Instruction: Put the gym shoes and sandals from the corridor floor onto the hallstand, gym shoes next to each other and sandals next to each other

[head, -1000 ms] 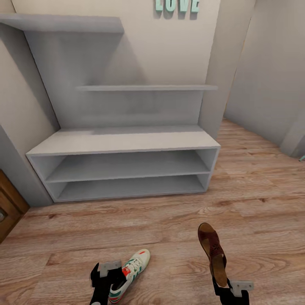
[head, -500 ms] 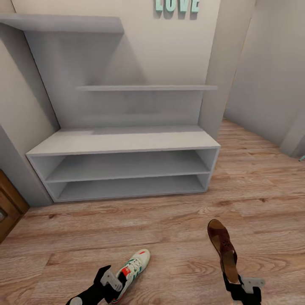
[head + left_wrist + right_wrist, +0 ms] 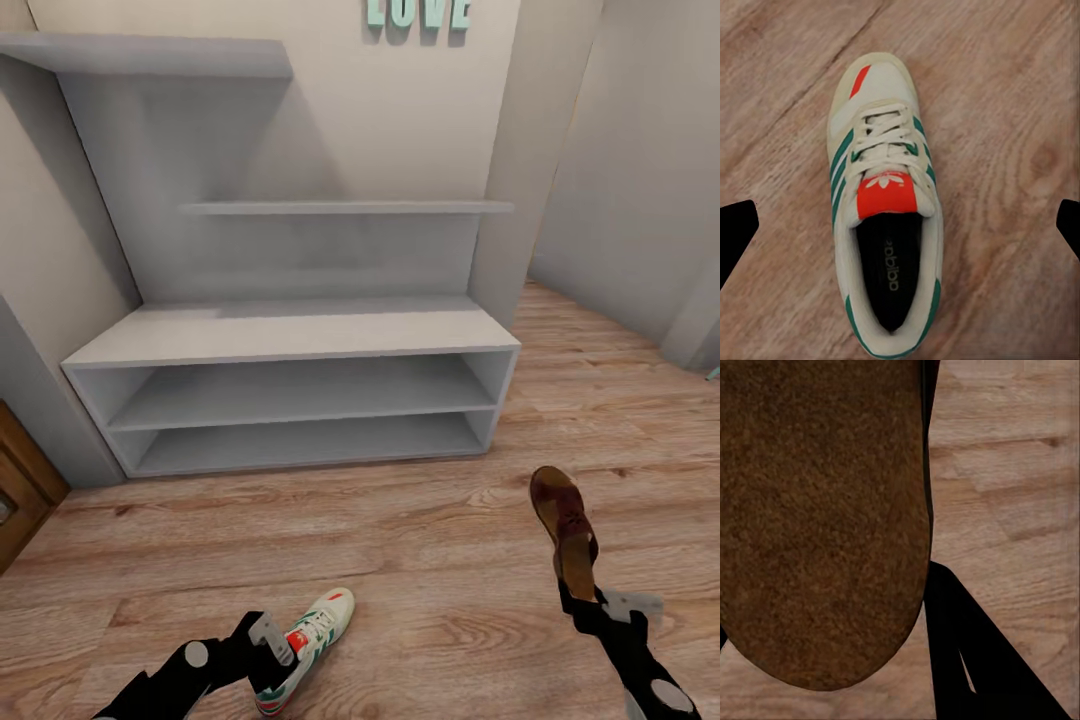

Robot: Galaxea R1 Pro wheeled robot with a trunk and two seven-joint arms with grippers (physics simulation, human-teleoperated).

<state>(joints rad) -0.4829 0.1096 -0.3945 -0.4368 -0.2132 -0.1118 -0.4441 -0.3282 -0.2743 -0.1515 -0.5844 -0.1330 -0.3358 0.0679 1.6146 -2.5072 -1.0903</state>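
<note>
The pale grey hallstand (image 3: 300,332) stands against the far wall, its bench top and both shelf slots bare. One gym shoe (image 3: 312,638) (image 3: 881,217) lies upright on the corridor floor (image 3: 420,570), toe towards the rack. My left gripper (image 3: 270,655) (image 3: 900,225) hovers over its heel end, open, with the fingertips (image 3: 735,232) wide apart on either side and not touching it. One brown sandal (image 3: 563,535) (image 3: 817,510) hangs in the air at the right, toe up, with my right gripper (image 3: 585,605) shut on its heel end; a dark finger (image 3: 956,652) lies against the sole.
Two floating shelves (image 3: 340,207) sit above the bench top. A brown wooden door (image 3: 20,490) is at the left edge. Teal wall letters (image 3: 415,12) hang above. The wood floor continues into a passage at the right (image 3: 620,380).
My right arm has carried the sandal to the right and slightly higher in the view. My left arm has swung out to the left while the gym shoe stayed in place.
</note>
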